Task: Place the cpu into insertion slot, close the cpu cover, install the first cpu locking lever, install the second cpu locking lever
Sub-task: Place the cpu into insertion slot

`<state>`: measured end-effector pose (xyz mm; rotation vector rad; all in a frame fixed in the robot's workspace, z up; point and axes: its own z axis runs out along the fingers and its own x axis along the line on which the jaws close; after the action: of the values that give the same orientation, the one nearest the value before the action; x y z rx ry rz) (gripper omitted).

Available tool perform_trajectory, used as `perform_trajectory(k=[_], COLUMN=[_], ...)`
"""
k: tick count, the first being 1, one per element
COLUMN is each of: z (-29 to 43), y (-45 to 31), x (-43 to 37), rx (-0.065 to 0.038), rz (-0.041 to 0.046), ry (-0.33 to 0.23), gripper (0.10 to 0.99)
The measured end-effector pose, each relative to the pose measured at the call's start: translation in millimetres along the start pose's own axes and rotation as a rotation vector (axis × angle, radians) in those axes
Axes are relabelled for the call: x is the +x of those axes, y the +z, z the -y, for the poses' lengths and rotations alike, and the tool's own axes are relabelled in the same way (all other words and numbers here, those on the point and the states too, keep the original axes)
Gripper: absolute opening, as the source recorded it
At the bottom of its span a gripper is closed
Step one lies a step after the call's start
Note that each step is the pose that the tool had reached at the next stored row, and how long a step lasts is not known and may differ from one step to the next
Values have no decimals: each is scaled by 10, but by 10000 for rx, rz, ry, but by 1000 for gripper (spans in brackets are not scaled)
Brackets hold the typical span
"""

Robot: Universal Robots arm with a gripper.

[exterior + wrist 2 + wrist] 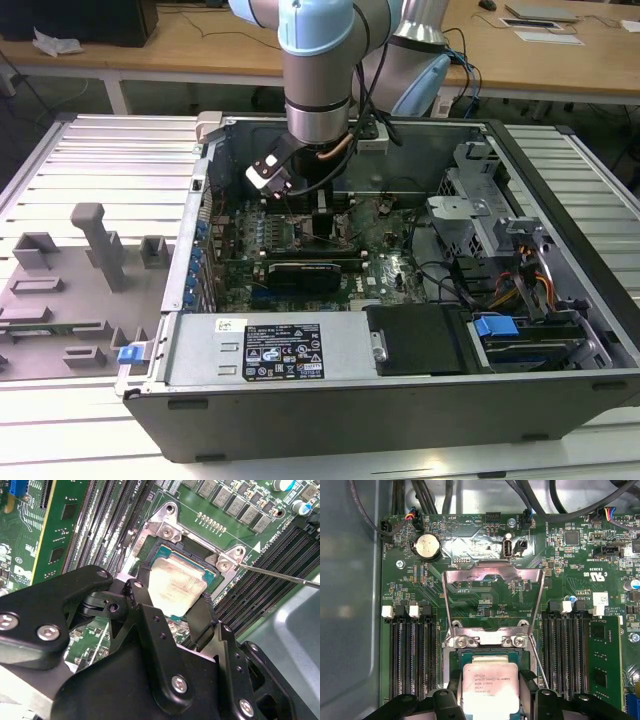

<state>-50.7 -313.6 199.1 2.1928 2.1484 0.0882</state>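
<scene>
Tool (pixel 172 609) pinches the chip (pixel 177 584) by two opposite edges, directly over the socket (pixel 487 641). Cover (pixel 492 575) stands hinged open beyond it. Memory slots (pixel 412 650) flank the socket closely, leaving little side room.

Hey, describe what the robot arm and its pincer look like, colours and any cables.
The arm is a silver-grey tube with pale blue joint caps. A copper-coloured cable loops at its wrist, beside a small white box with black and red parts. The pincer is matte black: angular linked plates and two narrow fingers, studded with silver screw heads.
</scene>
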Motion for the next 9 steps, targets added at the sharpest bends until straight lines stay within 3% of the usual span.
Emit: perform_trajectory(k=[2, 3, 9], z=[0, 0, -1], y=[0, 0, -9], x=[0, 0, 0], rx=[1, 1, 1], rz=[0, -1, 0], ry=[-1, -1, -2], gripper=[553, 616, 616])
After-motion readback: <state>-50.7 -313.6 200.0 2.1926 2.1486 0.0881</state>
